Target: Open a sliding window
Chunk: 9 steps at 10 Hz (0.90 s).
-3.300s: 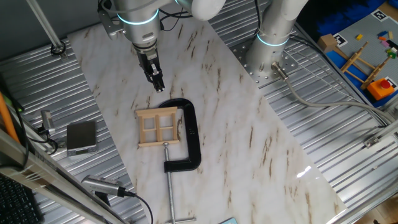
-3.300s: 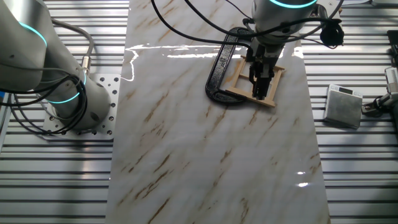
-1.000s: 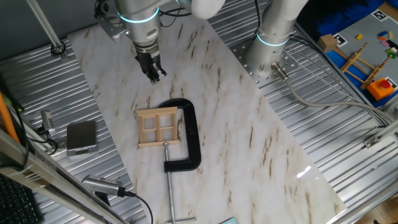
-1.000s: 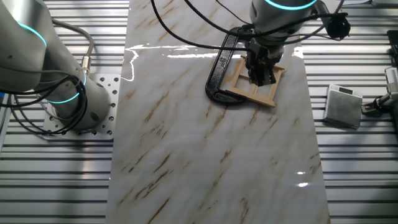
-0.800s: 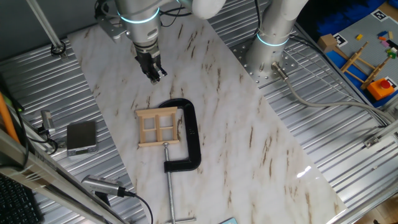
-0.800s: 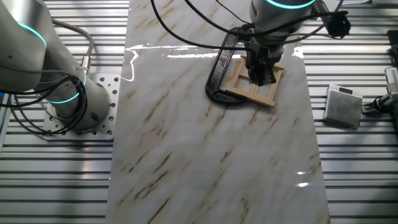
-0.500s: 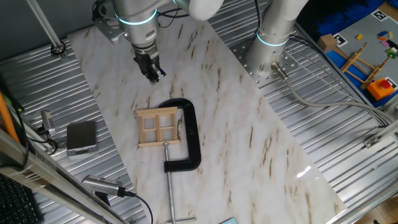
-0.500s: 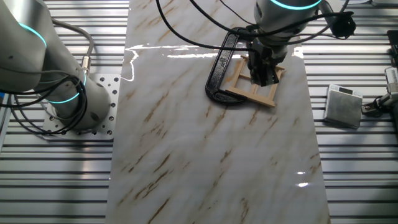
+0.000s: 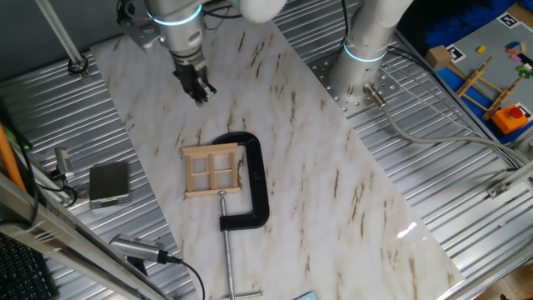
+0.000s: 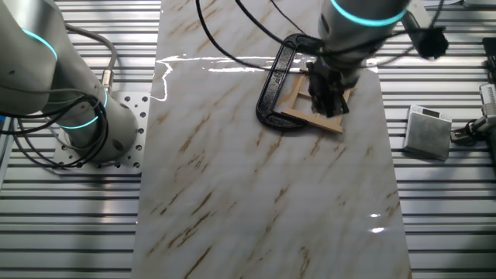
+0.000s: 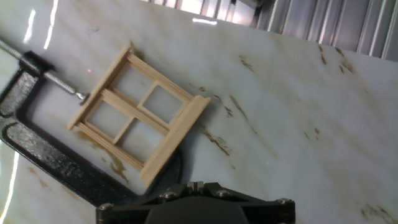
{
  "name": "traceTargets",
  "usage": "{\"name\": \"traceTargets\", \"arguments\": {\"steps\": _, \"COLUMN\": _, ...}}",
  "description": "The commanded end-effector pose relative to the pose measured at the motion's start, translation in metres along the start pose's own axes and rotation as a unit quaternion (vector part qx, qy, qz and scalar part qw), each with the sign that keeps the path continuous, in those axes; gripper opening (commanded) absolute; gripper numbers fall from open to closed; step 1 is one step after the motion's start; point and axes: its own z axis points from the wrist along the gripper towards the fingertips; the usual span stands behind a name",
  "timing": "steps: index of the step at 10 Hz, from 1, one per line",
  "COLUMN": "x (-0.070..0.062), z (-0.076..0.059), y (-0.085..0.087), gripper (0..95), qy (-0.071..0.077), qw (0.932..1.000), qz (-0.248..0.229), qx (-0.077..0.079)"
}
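The sliding window (image 9: 213,169) is a small light-wood frame with four panes, lying flat on the marble tabletop (image 9: 316,167). A black C-clamp (image 9: 254,179) holds its right side, with the steel screw pressing on the frame's near edge. My gripper (image 9: 197,90) hovers above the table beyond the window, apart from it, with its fingers together and nothing in them. In the other fixed view my gripper (image 10: 329,97) hides part of the window (image 10: 298,108). The hand view shows the window (image 11: 140,112) and clamp (image 11: 43,162) ahead of the gripper (image 11: 196,185).
A grey metal box (image 9: 109,183) sits on the ribbed metal bench to the left of the marble; it also shows in the other fixed view (image 10: 428,132). A second arm's base (image 9: 366,50) stands at the back right. Coloured toys (image 9: 491,75) lie at the far right.
My gripper has come down a little and drawn back from the window, toward the back left of the table. The window and the clamp have not moved.
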Motion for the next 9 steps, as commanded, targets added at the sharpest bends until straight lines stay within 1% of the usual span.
{"name": "traceTargets", "arguments": {"steps": 1, "x": -0.013, "z": 0.002, "y": -0.029, "gripper": 0.0, "qy": 0.007, "qw": 0.9998, "qz": -0.019, "qx": -0.007}}
{"name": "traceTargets", "arguments": {"steps": 2, "x": -0.017, "z": 0.003, "y": -0.036, "gripper": 0.0, "qy": 0.01, "qw": 0.9997, "qz": -0.023, "qx": -0.009}}
{"name": "traceTargets", "arguments": {"steps": 3, "x": -0.026, "z": 0.008, "y": -0.05, "gripper": 0.0, "qy": 0.013, "qw": 0.9995, "qz": -0.027, "qx": -0.011}}
{"name": "traceTargets", "arguments": {"steps": 5, "x": -0.035, "z": 0.018, "y": -0.061, "gripper": 0.0, "qy": 0.016, "qw": 0.9994, "qz": -0.029, "qx": -0.012}}
{"name": "traceTargets", "arguments": {"steps": 6, "x": -0.039, "z": 0.028, "y": -0.064, "gripper": 0.0, "qy": 0.016, "qw": 0.9994, "qz": -0.029, "qx": -0.011}}
{"name": "traceTargets", "arguments": {"steps": 9, "x": -0.042, "z": 0.047, "y": -0.069, "gripper": 0.0, "qy": 0.016, "qw": 0.9995, "qz": -0.026, "qx": -0.011}}
